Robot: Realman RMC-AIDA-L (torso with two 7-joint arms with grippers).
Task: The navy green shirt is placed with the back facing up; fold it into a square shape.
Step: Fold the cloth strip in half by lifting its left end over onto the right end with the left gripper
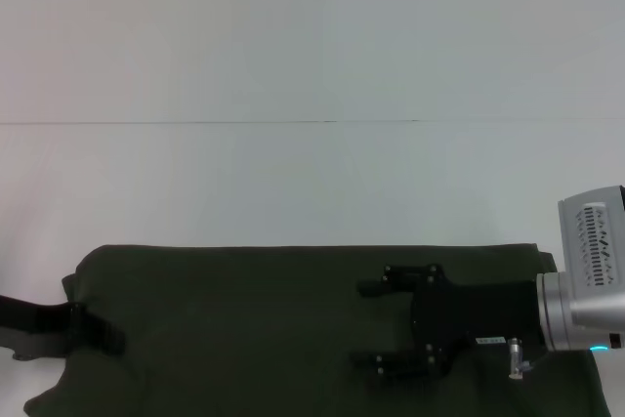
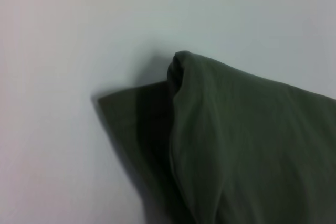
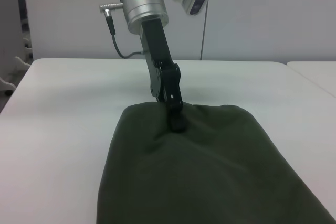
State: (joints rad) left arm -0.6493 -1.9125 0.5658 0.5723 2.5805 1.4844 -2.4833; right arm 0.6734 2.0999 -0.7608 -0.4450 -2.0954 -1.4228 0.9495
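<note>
Two grippers on your navy green shirt (image 1: 254,329); it's a dark plain band lying near the table's (image 1: 293,46) 6 o'clock edge, long axis 9 to 3; left gripper (image 1: 98,331) is closing on the 9 o'clock end, right gripper (image 1: 376,327) hovers spread wide, holding nothing.

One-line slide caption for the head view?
Right gripper hovers open over the folded navy green shirt while the left gripper closes on its left edge.
</note>
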